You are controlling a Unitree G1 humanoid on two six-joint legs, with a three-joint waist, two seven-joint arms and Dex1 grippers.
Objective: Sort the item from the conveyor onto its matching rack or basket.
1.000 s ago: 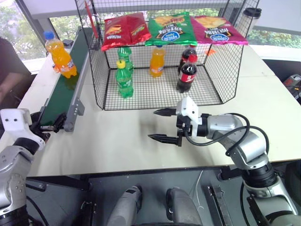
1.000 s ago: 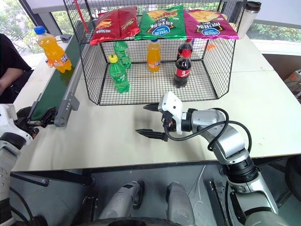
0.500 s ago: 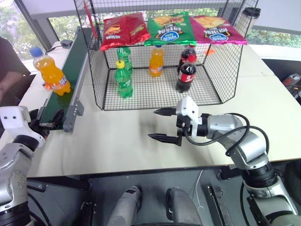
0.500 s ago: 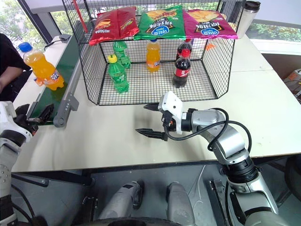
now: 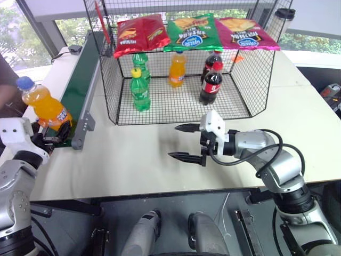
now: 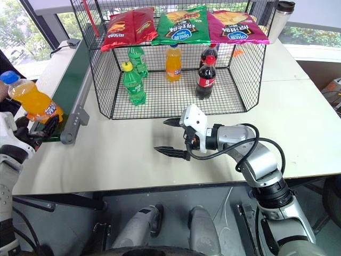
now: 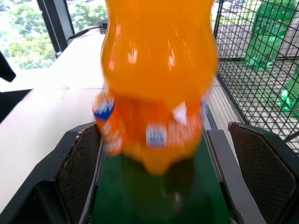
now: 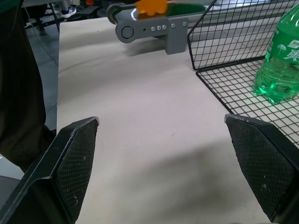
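One soda bottle (image 5: 43, 108) is standing at the conveyor's (image 5: 80, 88) near end, at nine o'clock — left gripper (image 5: 53, 140) waiting wide open around it, unclosed. Right gripper (image 5: 184, 142) gaping, empty. Next: clamping, then carrying to the cage (image 5: 176, 101).

Three chip bags lie side by side on the flat top shelf: a red bag (image 5: 141, 34), a green bag (image 5: 192, 31) and a magenta bag (image 5: 246, 32), all well beyond the right jaws. Two green soda bottles (image 5: 140, 89), a blue-capped orange bottle (image 5: 177, 69) and two cola bottles (image 5: 211, 82) stand upright farther off. A lidded tumbler (image 5: 283, 20) stands on the pale bench (image 5: 133, 160) behind them
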